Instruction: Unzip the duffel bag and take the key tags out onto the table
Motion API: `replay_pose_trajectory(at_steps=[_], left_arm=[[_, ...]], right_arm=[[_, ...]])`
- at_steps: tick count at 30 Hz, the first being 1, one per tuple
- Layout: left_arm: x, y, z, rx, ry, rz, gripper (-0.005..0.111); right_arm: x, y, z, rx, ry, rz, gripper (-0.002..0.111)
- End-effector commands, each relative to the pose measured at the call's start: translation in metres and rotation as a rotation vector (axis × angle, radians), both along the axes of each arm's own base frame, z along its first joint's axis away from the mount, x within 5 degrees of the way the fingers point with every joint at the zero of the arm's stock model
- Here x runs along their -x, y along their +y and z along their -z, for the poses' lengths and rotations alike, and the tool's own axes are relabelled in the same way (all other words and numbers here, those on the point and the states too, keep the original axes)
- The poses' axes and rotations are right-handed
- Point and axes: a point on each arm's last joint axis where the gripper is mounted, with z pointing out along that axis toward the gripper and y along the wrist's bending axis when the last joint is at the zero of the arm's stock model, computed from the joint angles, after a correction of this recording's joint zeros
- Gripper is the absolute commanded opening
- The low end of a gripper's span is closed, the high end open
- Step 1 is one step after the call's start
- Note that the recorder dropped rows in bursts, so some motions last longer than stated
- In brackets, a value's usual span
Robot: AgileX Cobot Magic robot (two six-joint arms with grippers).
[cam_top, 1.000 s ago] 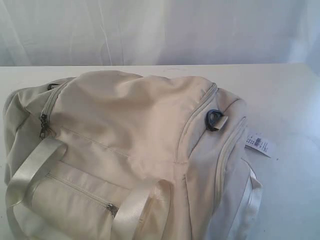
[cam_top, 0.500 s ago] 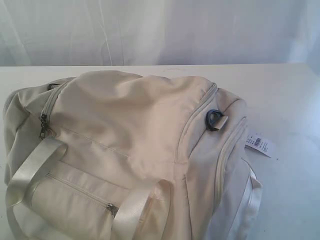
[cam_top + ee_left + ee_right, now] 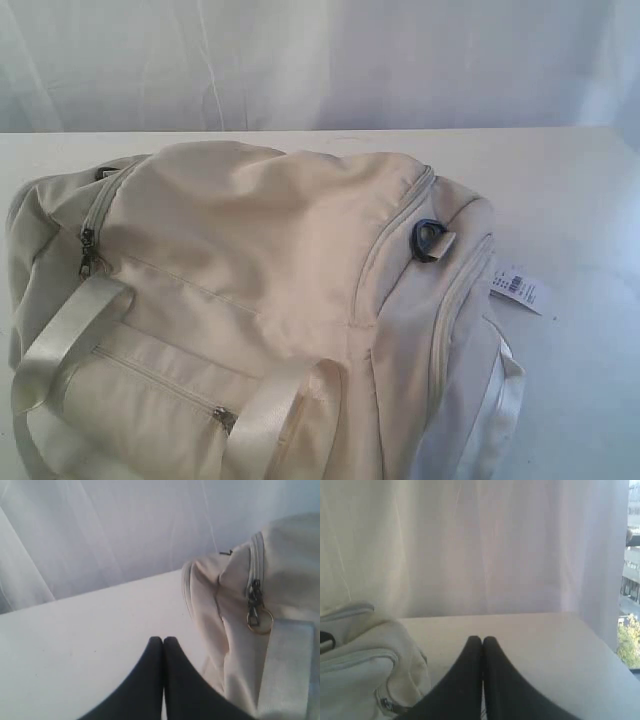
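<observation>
The cream duffel bag lies zipped on the white table, filling the lower left of the exterior view. Its zipper pull hangs at the bag's left end, and a black D-ring sits at the right end. In the left wrist view my left gripper is shut and empty above the table, beside the bag's end and apart from the ringed zipper pull. My right gripper is shut and empty too, next to the bag's other end. Neither gripper shows in the exterior view. The key tags are hidden.
A white paper barcode label lies on the table off the bag's right end. Shiny webbing handles loop over the bag's near side, by a small front pocket zipper. A white curtain hangs behind the table's far edge.
</observation>
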Motion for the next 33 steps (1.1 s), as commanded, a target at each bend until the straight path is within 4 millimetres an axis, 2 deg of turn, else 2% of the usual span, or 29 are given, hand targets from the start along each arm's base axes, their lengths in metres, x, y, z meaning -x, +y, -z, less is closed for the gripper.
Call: replay_pose_trajectory(at_steps=[1, 6, 9, 13, 15, 17, 22, 26, 29, 33], left_arm=[[0.001, 0.001, -0.011, -0.011, -0.135, -0.011, 0.000], [0.004, 0.001, -0.028, -0.027, -0.321, -0.020, 0.000], [0.009, 0.001, -0.040, 0.053, -0.475, -0.007, 0.000], [0.020, 0.001, -0.057, 0.048, -0.700, 0.001, 0.000], [0.022, 0.001, -0.060, 0.135, -0.757, 0.035, 0.000], [0.026, 0.002, -0.078, 0.188, -0.777, 0.042, 0.000], [0.021, 0.001, -0.132, 0.179, -0.652, 0.031, 0.000], [-0.006, 0.003, -0.165, 0.198, -0.471, 0.022, 0.000], [-0.036, 0.004, -0.166, 0.420, -0.191, 0.022, 0.000], [-0.076, 0.002, -0.153, 0.456, 0.300, -0.017, 0.000]], right_arm=[[0.002, 0.000, -0.007, 0.005, -0.076, -0.001, 0.000], [0.002, 0.000, -0.008, 0.006, -0.084, -0.001, 0.000], [0.002, 0.000, -0.009, 0.000, -0.095, -0.001, 0.000], [0.002, 0.000, -0.010, -0.001, -0.106, -0.001, 0.000], [0.002, 0.000, -0.010, -0.001, -0.106, -0.001, 0.000], [0.002, 0.000, -0.010, -0.001, -0.106, -0.001, 0.000], [0.002, 0.000, -0.010, -0.001, -0.106, -0.001, 0.000], [0.002, 0.000, -0.010, -0.001, -0.106, -0.001, 0.000], [0.002, 0.000, -0.010, -0.066, -0.114, -0.010, 0.000], [0.002, 0.000, -0.010, -0.157, -0.123, -0.023, 0.000]])
